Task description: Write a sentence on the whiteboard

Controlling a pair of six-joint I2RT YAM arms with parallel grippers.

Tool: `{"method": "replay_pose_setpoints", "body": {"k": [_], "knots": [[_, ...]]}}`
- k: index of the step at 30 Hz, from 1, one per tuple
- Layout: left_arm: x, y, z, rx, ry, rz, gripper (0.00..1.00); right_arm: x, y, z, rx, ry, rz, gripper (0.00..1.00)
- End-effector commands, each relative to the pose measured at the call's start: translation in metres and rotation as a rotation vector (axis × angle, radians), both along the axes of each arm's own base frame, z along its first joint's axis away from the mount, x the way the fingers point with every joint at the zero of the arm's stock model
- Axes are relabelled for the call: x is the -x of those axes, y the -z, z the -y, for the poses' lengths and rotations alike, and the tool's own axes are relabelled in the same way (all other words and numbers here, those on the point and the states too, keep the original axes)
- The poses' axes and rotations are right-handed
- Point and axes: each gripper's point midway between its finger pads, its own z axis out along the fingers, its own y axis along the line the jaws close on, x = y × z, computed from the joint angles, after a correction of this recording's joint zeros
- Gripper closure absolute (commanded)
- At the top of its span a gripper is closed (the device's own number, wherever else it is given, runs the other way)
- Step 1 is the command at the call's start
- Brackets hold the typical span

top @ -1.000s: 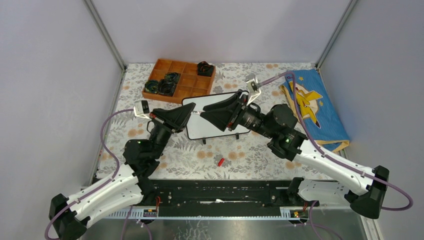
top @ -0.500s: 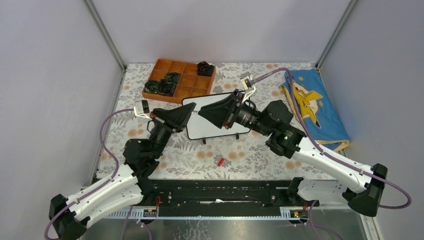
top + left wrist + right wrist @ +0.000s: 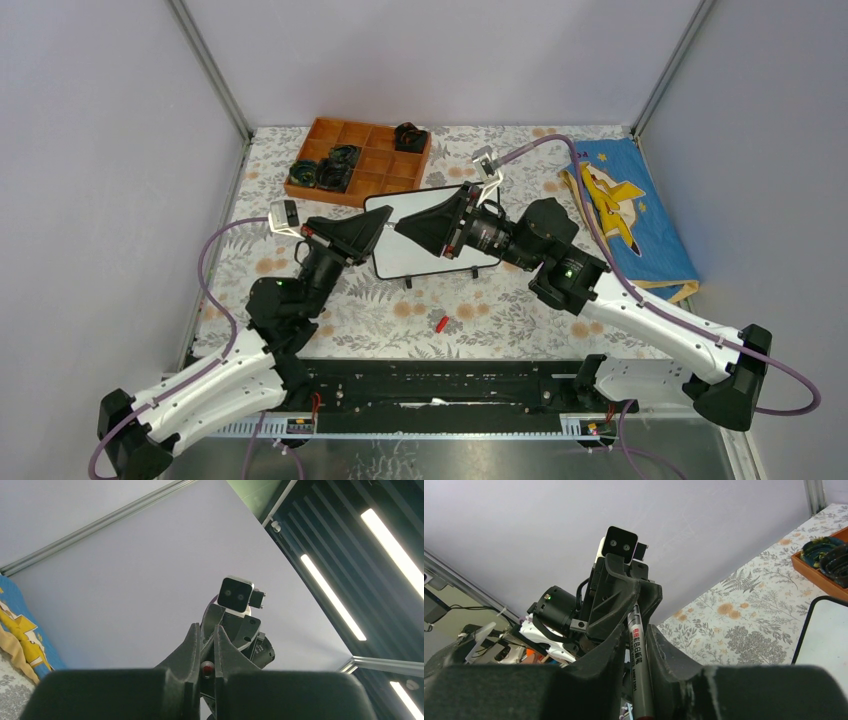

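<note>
Right gripper (image 3: 635,630) sitting either side of grey, red-printed marker (image 3: 638,655), contact unclear. Left gripper (image 3: 633,604) facing lens, pinching marker's far end. Whiteboard (image 3: 830,635) corner showing at right edge on floral tablecloth (image 3: 749,625); orange tray (image 3: 816,574) holding dark round parts (image 3: 819,550) beyond.

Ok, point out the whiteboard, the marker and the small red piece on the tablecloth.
whiteboard (image 3: 405,258), top external view, bare white surface near its front edge.
marker (image 3: 638,652), right wrist view, printed part of its barrel.
small red piece (image 3: 441,323), top external view, its middle.
</note>
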Motion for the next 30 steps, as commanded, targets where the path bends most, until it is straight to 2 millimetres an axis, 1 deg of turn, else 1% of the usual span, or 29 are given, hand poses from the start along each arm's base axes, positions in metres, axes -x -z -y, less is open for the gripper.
{"method": "replay_pose_setpoints", "body": {"k": [1,6,9,11,14,17,18,19,20,21,23,25,28,30], "knots": [[0.000,-0.011,-0.006,0.010,-0.033,0.021,1.00,0.008,-0.031,0.003,-0.077,-0.017,0.045,0.73],[0.001,-0.010,-0.006,0.009,-0.028,0.020,1.00,0.006,-0.032,0.003,-0.086,-0.011,0.041,0.71],[0.001,-0.008,-0.005,0.007,-0.025,0.017,1.00,0.005,-0.033,0.003,-0.097,-0.006,0.044,0.72],[0.001,-0.007,-0.005,0.007,-0.024,0.016,1.00,0.006,-0.033,0.003,-0.104,-0.009,0.050,0.78],[0.001,-0.007,-0.005,0.010,-0.021,0.015,1.00,0.007,-0.033,0.001,-0.110,-0.019,0.058,0.92],[0.001,-0.005,-0.005,0.007,-0.023,0.014,1.00,0.008,-0.033,0.003,-0.120,-0.019,0.063,1.00],[0.001,-0.005,-0.004,0.005,-0.021,0.013,1.00,0.008,-0.032,0.003,-0.120,-0.018,0.065,1.00],[0.001,-0.003,-0.004,-0.002,-0.019,0.012,0.95,0.008,-0.032,0.004,-0.121,-0.018,0.066,1.00],[0.001,-0.002,-0.003,-0.009,-0.019,0.009,0.79,0.009,-0.031,0.005,-0.120,-0.016,0.069,1.00],[0.001,0.000,-0.003,-0.019,-0.021,0.004,0.61,0.009,-0.032,0.007,-0.122,-0.011,0.076,1.00],[-0.001,0.005,-0.005,-0.047,-0.039,-0.015,0.27,0.008,-0.033,0.013,-0.109,0.014,0.091,1.00],[-0.004,0.011,-0.010,-0.080,-0.072,-0.047,0.03,0.007,-0.033,0.022,-0.086,0.052,0.109,1.00],[-0.009,0.017,-0.020,-0.135,-0.136,-0.091,0.01,0.000,-0.026,0.038,-0.018,0.134,0.131,1.00],[-0.012,0.024,-0.026,-0.221,-0.192,-0.110,0.01,-0.007,-0.018,0.053,0.037,0.212,0.135,1.00]]}}
